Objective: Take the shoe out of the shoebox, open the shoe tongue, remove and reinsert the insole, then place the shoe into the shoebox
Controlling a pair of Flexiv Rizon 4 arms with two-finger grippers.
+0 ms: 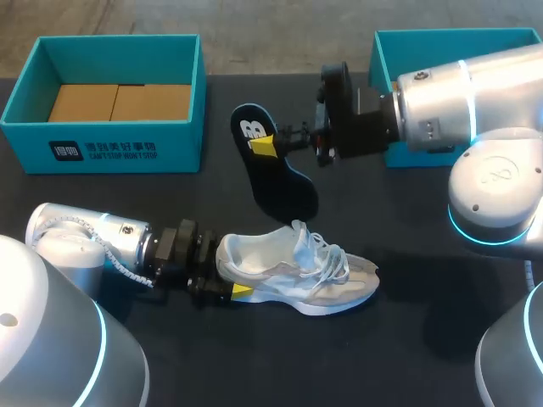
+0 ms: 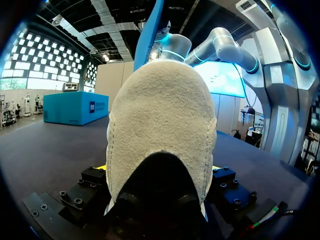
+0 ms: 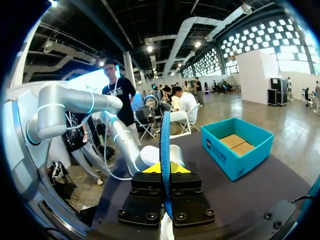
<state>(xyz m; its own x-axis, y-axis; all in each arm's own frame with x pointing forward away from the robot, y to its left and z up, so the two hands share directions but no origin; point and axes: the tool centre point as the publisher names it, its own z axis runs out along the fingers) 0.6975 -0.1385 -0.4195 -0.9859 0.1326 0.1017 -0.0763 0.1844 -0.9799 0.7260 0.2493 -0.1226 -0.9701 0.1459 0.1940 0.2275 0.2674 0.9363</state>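
Shoe, worktop 6 o'clock: heel clamped in left end effector. Insole, at shoe's 12 o'clock: clamped in right end effector. Reinsertion: probably toe-first through collar, heel held steady.

- Head cam: high behind me, looks down over table.
- Left wrist: tight on shoe heel.
- Right wrist: edge-on along insole; shoebox shared with head.

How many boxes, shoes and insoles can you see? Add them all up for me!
teal boxes: 2, the left box and the right box
shoe: 1
insole: 1
total: 4
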